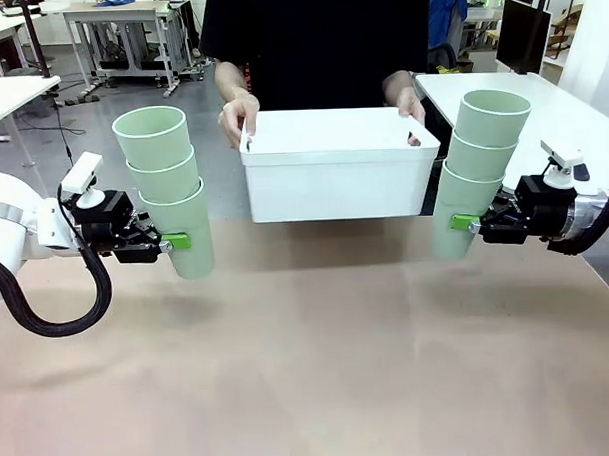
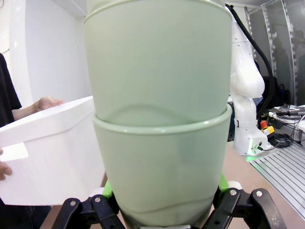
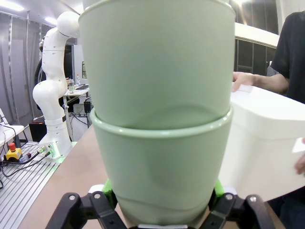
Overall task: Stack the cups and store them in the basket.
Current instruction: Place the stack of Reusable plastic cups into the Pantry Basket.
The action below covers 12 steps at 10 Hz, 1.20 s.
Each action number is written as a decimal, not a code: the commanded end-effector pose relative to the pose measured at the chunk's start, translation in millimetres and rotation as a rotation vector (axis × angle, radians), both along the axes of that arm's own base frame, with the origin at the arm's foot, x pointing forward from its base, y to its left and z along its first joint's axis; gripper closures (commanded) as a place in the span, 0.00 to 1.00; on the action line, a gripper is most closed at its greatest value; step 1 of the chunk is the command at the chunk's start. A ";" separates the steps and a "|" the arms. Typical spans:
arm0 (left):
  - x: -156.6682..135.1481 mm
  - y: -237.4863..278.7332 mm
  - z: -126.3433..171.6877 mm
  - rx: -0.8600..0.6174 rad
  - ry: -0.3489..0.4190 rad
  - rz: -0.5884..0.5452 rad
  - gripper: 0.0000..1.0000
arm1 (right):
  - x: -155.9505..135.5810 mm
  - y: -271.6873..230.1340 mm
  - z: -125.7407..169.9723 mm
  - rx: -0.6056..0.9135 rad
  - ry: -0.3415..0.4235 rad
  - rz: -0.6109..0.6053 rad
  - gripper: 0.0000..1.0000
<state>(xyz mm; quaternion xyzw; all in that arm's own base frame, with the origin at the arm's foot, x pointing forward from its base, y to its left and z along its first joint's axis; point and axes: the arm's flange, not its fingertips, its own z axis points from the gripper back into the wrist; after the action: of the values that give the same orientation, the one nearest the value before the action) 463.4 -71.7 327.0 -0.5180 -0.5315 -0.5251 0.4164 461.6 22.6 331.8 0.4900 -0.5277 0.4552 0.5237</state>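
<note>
Where the left fingers [image 1: 178, 239] and right fingers [image 1: 464, 221] are clenched, low on each bottom cup, the left stack [image 1: 166, 188] and right stack [image 1: 482, 157] of three are held clear of the tabletop [image 1: 309, 368]. The plastic is judged light, stiff and slick, and the upper cups are kept only by nesting. Between the stacks the basket [image 1: 333, 177] is held by a person's hands [image 1: 239, 118].
</note>
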 end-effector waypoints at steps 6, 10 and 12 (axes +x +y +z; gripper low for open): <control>-0.2 -0.6 5.0 -0.004 -0.012 -0.004 0.13 | 2.3 1.8 5.0 0.008 -0.010 -0.016 0.15; -0.2 -0.6 5.0 -0.004 -0.012 -0.004 0.13 | 2.3 1.8 5.0 0.008 -0.010 -0.016 0.15; -0.2 -0.6 5.0 -0.004 -0.012 -0.004 0.13 | 2.3 1.8 5.0 0.008 -0.010 -0.016 0.15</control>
<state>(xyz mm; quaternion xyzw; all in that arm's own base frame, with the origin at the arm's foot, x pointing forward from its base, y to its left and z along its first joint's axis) 463.4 -71.7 327.0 -0.5180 -0.5315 -0.5251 0.4164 461.6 22.6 331.7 0.4900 -0.5277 0.4552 0.5237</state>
